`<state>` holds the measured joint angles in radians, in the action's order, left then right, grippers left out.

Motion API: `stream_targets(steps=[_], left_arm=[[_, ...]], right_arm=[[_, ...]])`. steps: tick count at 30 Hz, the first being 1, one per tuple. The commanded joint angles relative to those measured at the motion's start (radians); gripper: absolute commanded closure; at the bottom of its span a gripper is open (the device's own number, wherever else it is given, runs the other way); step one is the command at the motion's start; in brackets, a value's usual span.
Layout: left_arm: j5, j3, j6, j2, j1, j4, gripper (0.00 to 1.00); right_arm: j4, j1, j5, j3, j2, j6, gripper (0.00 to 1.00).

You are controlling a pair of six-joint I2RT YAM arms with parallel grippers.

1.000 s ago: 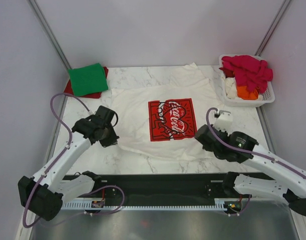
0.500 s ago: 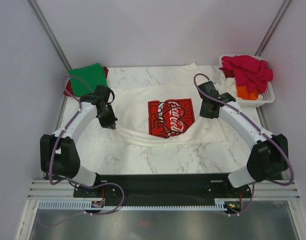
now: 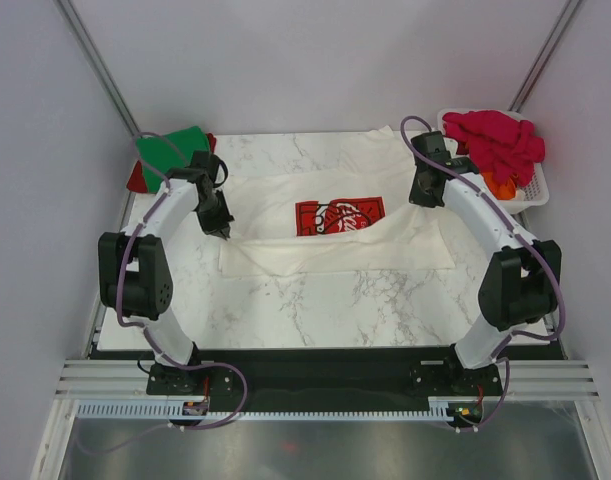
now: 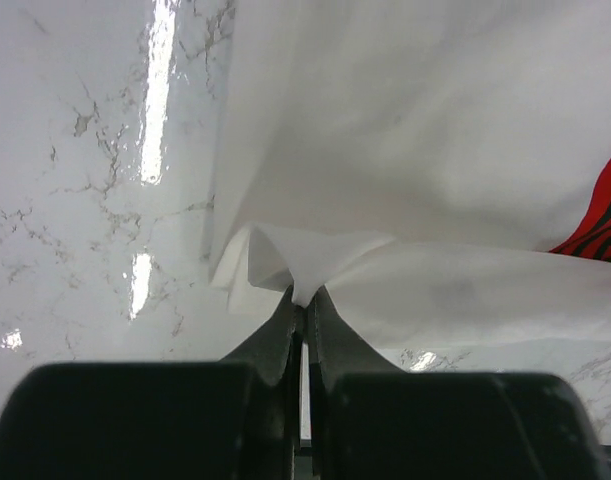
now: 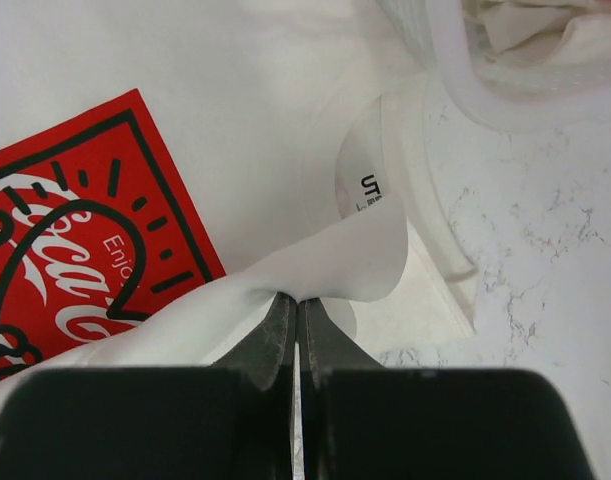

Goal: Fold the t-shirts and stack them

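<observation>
The large white t-shirt (image 3: 335,250) lies across the middle of the marble table, its near part folded back so that only the upper strip of the red chest print (image 3: 337,214) shows. My left gripper (image 3: 223,228) is shut on the fold's left corner. In the left wrist view the gripper (image 4: 305,297) pinches a peak of white cloth (image 4: 435,150). My right gripper (image 3: 423,195) is shut on the right corner. In the right wrist view the gripper (image 5: 297,300) holds a curl of cloth to the right of the print (image 5: 75,230), next to the collar label (image 5: 370,190).
A folded green t-shirt (image 3: 171,155) rests on a red one (image 3: 135,178) at the back left corner. The white slatted basket (image 3: 533,190) at the back right holds magenta t-shirts (image 3: 495,140) and an orange one (image 3: 497,186). Bare marble (image 3: 325,300) lies nearer the arm bases.
Both arms have stretched away from the near edge toward the back, carrying the white shirt's near hem up and over. The fold now covers the lower part of the red print.
</observation>
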<state>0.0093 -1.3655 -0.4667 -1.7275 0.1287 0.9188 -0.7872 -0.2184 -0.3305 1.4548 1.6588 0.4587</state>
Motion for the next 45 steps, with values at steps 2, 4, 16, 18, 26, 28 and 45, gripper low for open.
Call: stream_targets(steps=[2, 4, 16, 18, 26, 28, 45], left_arm=[[-0.032, -0.093, 0.066, -0.058, -0.006, -0.014, 0.98], [-0.042, -0.124, 0.079, -0.098, -0.006, -0.012, 0.98], [-0.135, -0.216, 0.097, -0.248, -0.014, 0.014, 0.98], [-0.166, -0.236, 0.096, -0.276, -0.026, 0.026, 0.94], [-0.221, -0.205, 0.062, -0.117, -0.043, 0.039, 0.12], [-0.22, -0.141, 0.072, -0.037, -0.031, 0.023, 0.12], [-0.062, 0.324, 0.105, 0.342, 0.037, -0.169, 0.14]], right_arm=[[0.006, 0.008, 0.007, 0.053, 0.08, -0.023, 1.0], [0.009, 0.013, 0.005, 0.068, 0.108, -0.02, 1.0], [0.013, 0.037, -0.05, 0.222, 0.298, -0.014, 0.86], [0.0, 0.048, -0.099, 0.275, 0.347, -0.015, 0.61], [-0.026, 0.083, -0.125, 0.31, 0.299, -0.032, 0.02], [0.041, 0.083, -0.001, 0.175, 0.184, -0.009, 0.02], [0.381, 0.082, 0.426, -0.315, 0.153, 0.115, 0.41]])
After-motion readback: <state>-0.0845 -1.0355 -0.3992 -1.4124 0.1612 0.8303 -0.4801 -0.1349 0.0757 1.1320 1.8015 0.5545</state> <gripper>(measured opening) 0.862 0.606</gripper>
